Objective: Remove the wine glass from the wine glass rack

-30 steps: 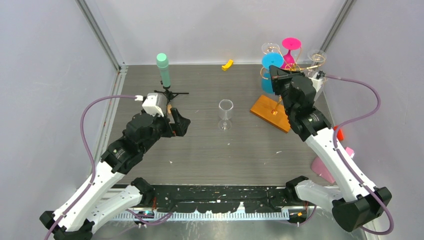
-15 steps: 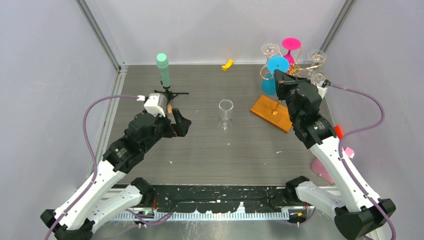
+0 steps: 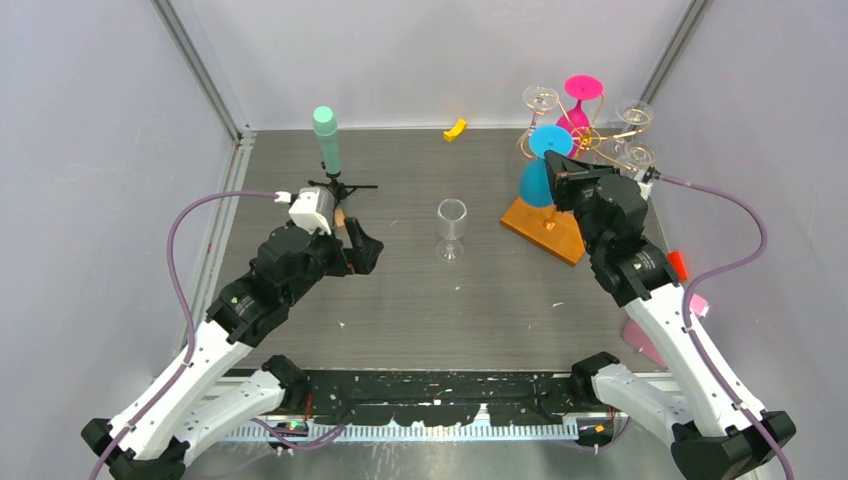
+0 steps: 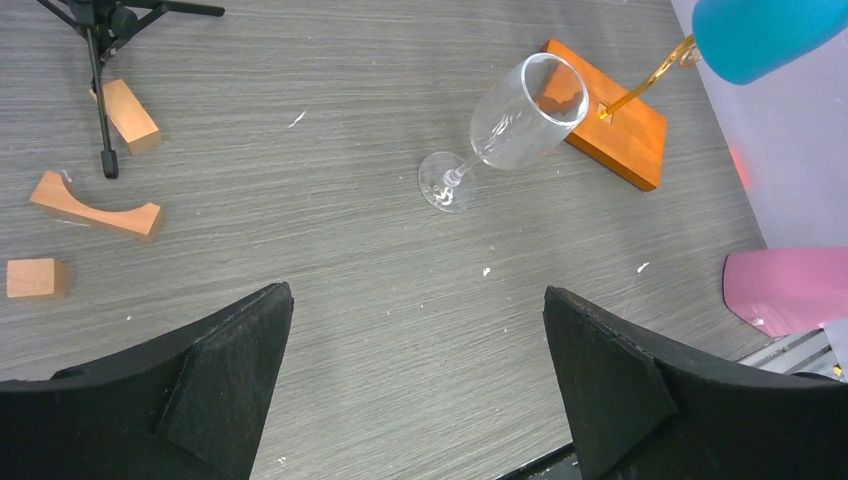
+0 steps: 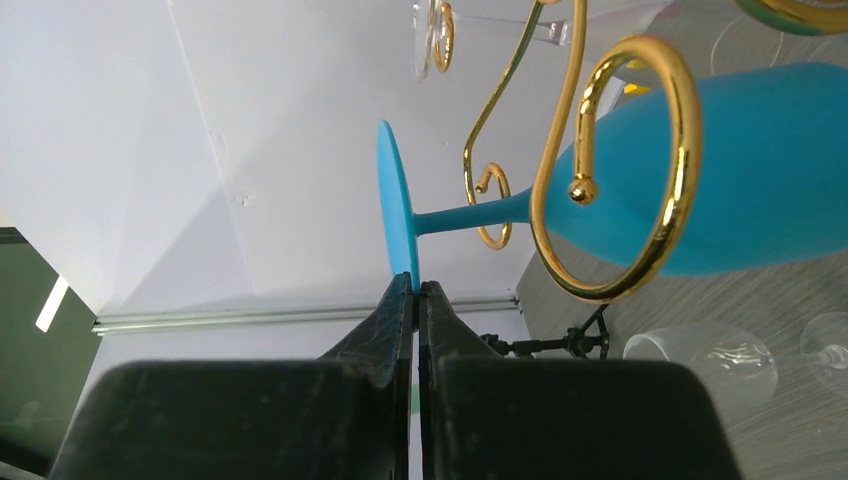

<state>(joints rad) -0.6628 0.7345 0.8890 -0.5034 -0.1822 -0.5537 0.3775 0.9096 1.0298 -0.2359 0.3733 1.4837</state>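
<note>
Top view: the right gripper [image 3: 560, 165] has pulled back from the wine glass rack [image 3: 530, 218], and the blue wine glass [image 3: 535, 187] has swung out with it, tilted, left of the rack. It's coming off!

Left wrist: the left gripper [image 4: 415, 300] gapes empty. There's bare table left of the rack, with one clear glass [image 4: 520, 115] standing there.

Right wrist: jaws pinched on the blue foot's rim. The gold scroll [image 5: 640, 170] crosses the bowl. Is the stem clear? Cannot tell.

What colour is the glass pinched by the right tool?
The glass is turquoise blue; the right wrist view shows it best.
</note>
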